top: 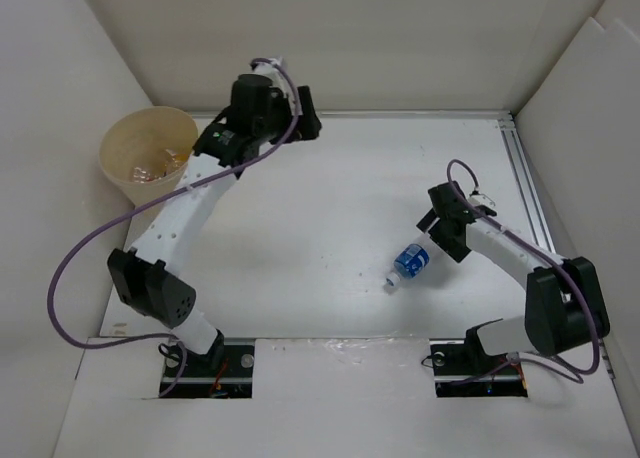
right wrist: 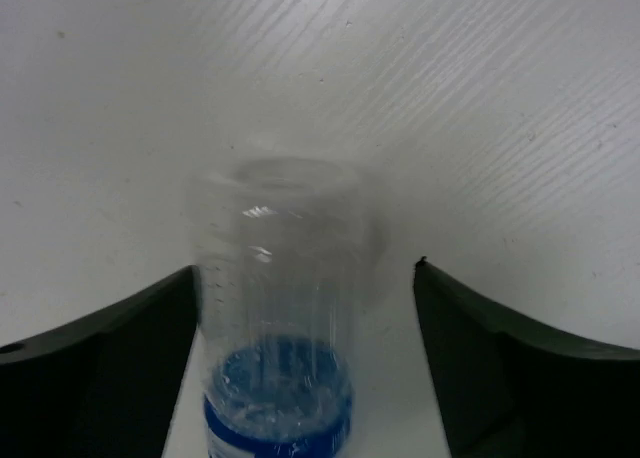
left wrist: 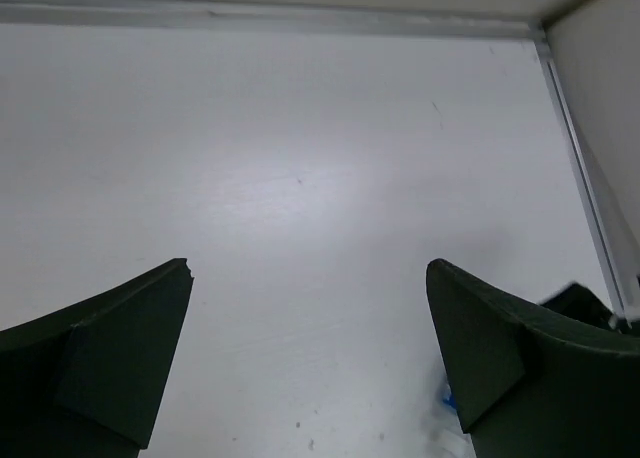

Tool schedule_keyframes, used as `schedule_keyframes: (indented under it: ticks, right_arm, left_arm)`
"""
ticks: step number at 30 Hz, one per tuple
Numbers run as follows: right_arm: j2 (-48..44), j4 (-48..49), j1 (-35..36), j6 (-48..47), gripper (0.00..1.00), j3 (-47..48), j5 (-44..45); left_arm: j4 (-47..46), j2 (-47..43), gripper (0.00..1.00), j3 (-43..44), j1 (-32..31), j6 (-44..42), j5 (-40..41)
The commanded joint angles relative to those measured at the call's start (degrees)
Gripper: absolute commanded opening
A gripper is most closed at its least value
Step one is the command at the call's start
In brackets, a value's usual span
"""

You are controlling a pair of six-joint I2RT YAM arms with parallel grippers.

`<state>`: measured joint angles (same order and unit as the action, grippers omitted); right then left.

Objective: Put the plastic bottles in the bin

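Observation:
A clear plastic bottle with a blue label [top: 410, 262] lies on its side on the white table, right of centre. My right gripper [top: 436, 242] is open around it. In the right wrist view the bottle [right wrist: 285, 308] lies between the fingers, close against the left one, with a gap to the right finger [right wrist: 500, 358]. The tan bin [top: 128, 140] stands at the far left, with orange and clear bottle parts showing inside [top: 160, 164]. My left gripper [top: 308, 118] is open and empty, raised near the back wall, right of the bin. It holds nothing in the left wrist view [left wrist: 308, 268].
White walls enclose the table on the left, back and right. A metal rail [top: 528, 183] runs along the right edge and also shows in the left wrist view [left wrist: 585, 188]. A purple cable [top: 70, 268] loops off the left arm.

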<state>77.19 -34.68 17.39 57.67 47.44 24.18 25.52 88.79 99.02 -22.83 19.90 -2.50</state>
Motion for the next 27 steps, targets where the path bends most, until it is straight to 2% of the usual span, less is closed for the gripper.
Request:
schedule_keyframes:
  ticks: [1,2,4,5,6,7,11,12,15,16,18,19,20,21,24,27]
  right_arm:
    - [3.57,7.07,-2.09,0.08,0.92,-1.82,-4.40]
    - [4.28,7.86,-2.09,0.07,0.78,-1.83,-4.93]
    - [4.81,7.87,-2.09,0.07,0.64,-1.83,-4.32]
    - [4.81,9.26,-2.09,-0.71,0.49,-2.61,-5.02]
    - [3.77,10.23,-2.09,-1.24,0.33,-2.62,-6.68]
    - [2.98,11.11,-2.70,-1.24,0.01,-3.31,-7.30]
    - [-1.59,11.82,-3.94,-4.13,0.00,0.70,-7.31]
    - [-2.30,11.82,-3.94,-5.36,0.00,2.20,-7.31]
    - [-4.75,16.11,-4.47,-12.21,0.00,8.27,-9.49]
    - [-5.46,18.05,-4.47,-14.14,0.00,9.41,-11.33]
    - [-7.48,25.33,-4.99,-18.72,0.00,11.43,-19.49]
    - [-8.01,27.88,-5.52,-19.60,0.00,11.45,-23.18]
    - [-8.02,30.26,-5.52,-20.13,0.00,12.32,-30.27]
    - [-8.02,34.20,-5.52,-20.14,0.00,13.54,-33.47]
    - [-8.02,38.61,-4.22,-19.00,0.00,15.57,-41.46]
    - [-7.49,39.16,-1.58,-19.00,0.00,18.65,-43.34]
  left_arm:
    - [-0.55,3.22,1.00,-1.11,-5.02,-1.80,-4.61]
    - [-0.56,3.23,1.00,-2.33,-5.81,-1.80,-6.44]
    - [-2.04,3.23,1.00,-4.27,-5.82,-0.84,-8.48]
    - [-3.88,2.18,1.00,-6.36,-5.82,-0.83,-9.88]
    - [-4.51,1.65,1.00,-7.26,-5.82,-0.22,-9.89]
    - [-4.51,1.65,1.00,-7.79,-5.82,-0.21,-10.85]
    - [-7.84,0.24,1.00,-10.51,-5.82,-0.21,-21.11]
    - [-11.33,-0.37,1.00,-13.13,-5.82,-0.21,-28.01]
    - [-19.50,-0.38,1.00,-16.92,-5.82,1.45,-36.58]
    - [-21.54,0.49,1.00,-19.20,-5.82,3.02,-41.83]
    - [-26.37,1.29,1.00,-21.67,-5.82,5.05,-46.08]
    - [-31.79,1.82,1.00,-24.03,-5.82,6.02,-50.36]
    - [-35.06,1.82,1.00,-25.36,-5.82,8.72,-51.80]
    - [-37.97,1.82,1.00,-26.41,-5.82,9.97,-52.94]
    - [-49.57,1.30,1.00,-30.20,-6.34,14.71,-58.83]
    - [-51.79,1.29,1.00,-30.20,-6.97,15.61,-59.37]
